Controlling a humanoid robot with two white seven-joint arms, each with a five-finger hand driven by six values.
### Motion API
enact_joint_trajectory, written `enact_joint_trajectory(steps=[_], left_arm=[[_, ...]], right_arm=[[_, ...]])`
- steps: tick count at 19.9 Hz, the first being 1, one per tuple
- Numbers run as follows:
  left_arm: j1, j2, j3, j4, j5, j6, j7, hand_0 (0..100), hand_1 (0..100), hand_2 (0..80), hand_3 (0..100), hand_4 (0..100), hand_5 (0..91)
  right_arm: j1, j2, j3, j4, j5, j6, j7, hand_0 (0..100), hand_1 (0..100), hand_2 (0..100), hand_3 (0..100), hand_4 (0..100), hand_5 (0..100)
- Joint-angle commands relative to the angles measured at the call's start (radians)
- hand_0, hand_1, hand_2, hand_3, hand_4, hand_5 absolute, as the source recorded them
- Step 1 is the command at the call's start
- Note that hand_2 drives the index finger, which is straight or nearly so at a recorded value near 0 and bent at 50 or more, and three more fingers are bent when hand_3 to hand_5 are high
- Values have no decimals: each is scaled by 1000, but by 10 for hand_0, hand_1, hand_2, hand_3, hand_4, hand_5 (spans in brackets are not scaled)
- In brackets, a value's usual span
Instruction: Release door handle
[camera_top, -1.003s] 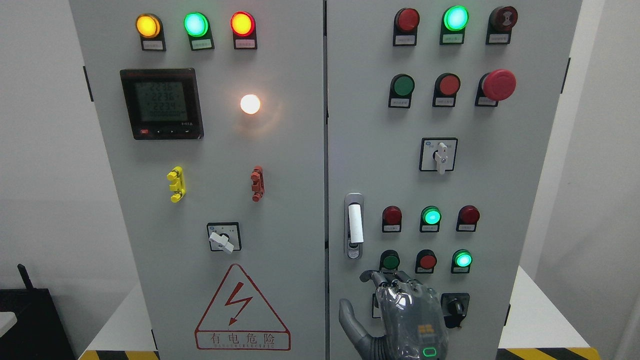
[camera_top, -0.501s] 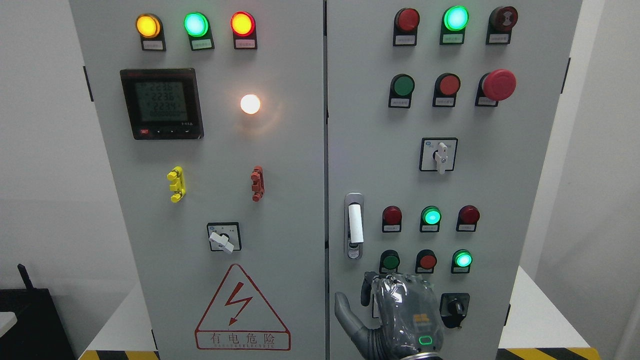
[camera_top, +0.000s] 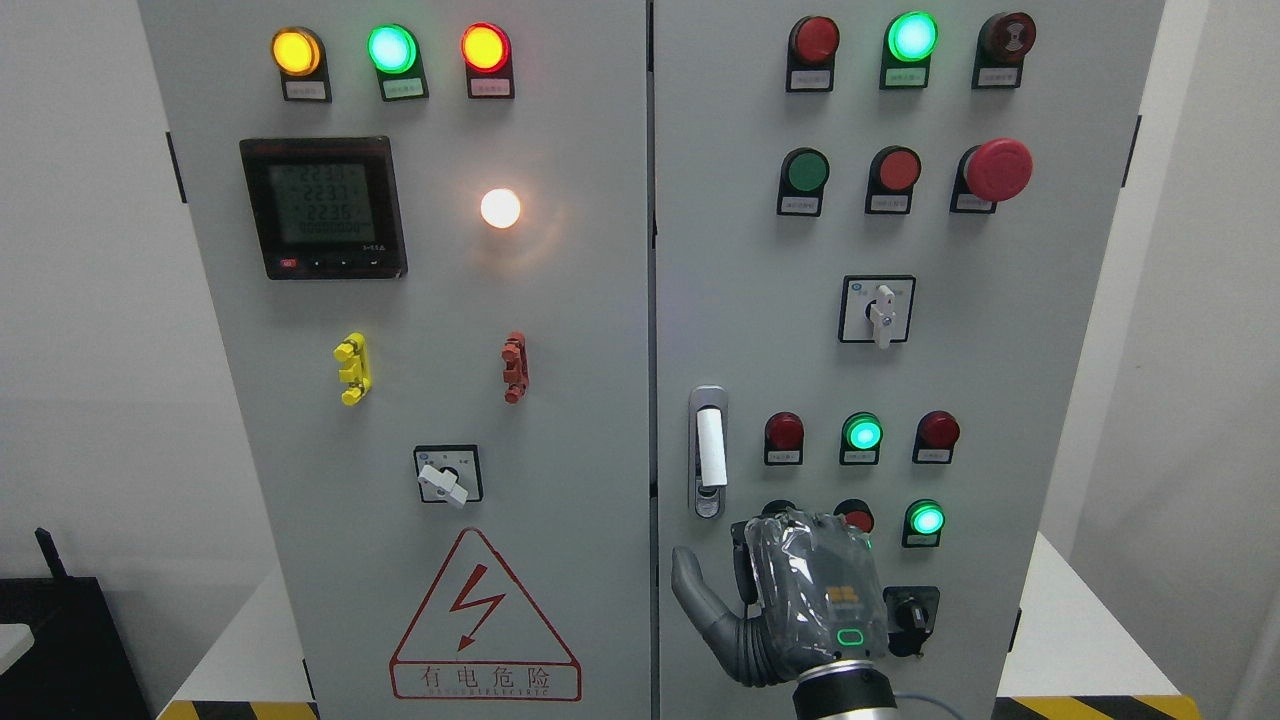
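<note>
Our right robot hand (camera_top: 790, 600), fingers curled on nothing, sits at five o'clock below the door handle (camera_top: 709, 452); we should move up to the handle, avoiding the buttons.

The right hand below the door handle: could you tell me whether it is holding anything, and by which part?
Nothing: the right hand sits below the door handle, fingers curled, clear of it.

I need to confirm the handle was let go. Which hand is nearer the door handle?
Right. The right hand sits just below the door handle without touching it, fingers curled and holding nothing. The left hand is out of view.
</note>
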Motion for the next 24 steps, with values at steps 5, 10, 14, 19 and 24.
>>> enact_joint_trajectory(steps=[5,10,14,19,24], left_arm=[[-26,0,17,0,0,1,1,120,389,0,0,0,0],[-26,0,17,0,0,1,1,120,389,0,0,0,0],[-25,0,17,0,0,1,1,120,389,0,0,0,0],[-25,0,17,0,0,1,1,120,389,0,0,0,0],[-26,0,17,0,0,1,1,120,389,0,0,0,0]], right_arm=[[-71,0,-10,45,2,22,15,475,181,1000,1000,926,955],[-92,0,-14,59,4,22,18,489,192,1000,1000,924,955],[-109,0,-16,68,4,22,21,495,197,1000,1000,924,956],[-114,0,-27,77,4,22,21,489,222,1000,1000,924,956],[-114,0,-36,80,1,22,21,515,256,1000,1000,924,957]])
